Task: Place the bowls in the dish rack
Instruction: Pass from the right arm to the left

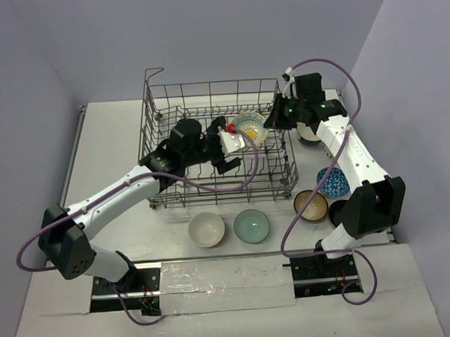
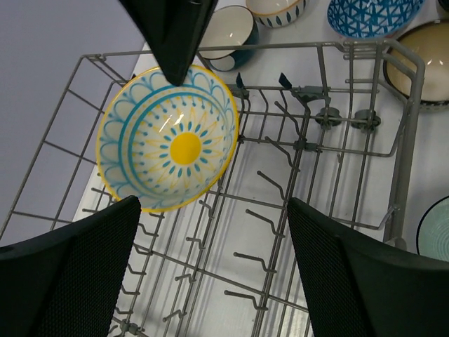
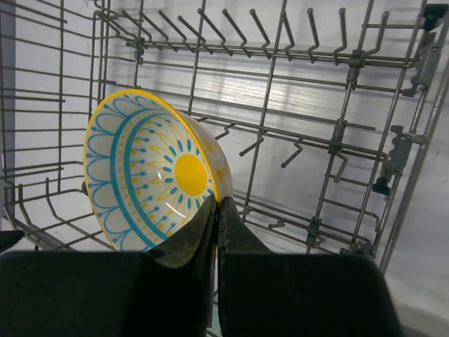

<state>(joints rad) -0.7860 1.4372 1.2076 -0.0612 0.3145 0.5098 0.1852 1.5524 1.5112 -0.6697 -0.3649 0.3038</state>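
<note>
The right gripper [image 3: 216, 210] is pressed together on the rim of a yellow-and-blue patterned bowl [image 3: 151, 172], which stands tilted on edge among the tines in the far right part of the dish rack [image 1: 207, 95]. The left gripper [image 2: 214, 203] hangs inside the rack just near of that bowl, its fingers [image 2: 70, 274] spread wide around nothing. From above, the right arm hides most of a dark bowl [image 1: 310, 137] right of the rack. The left wrist view cuts off a blue patterned bowl [image 2: 368, 14] at its top edge.
</note>
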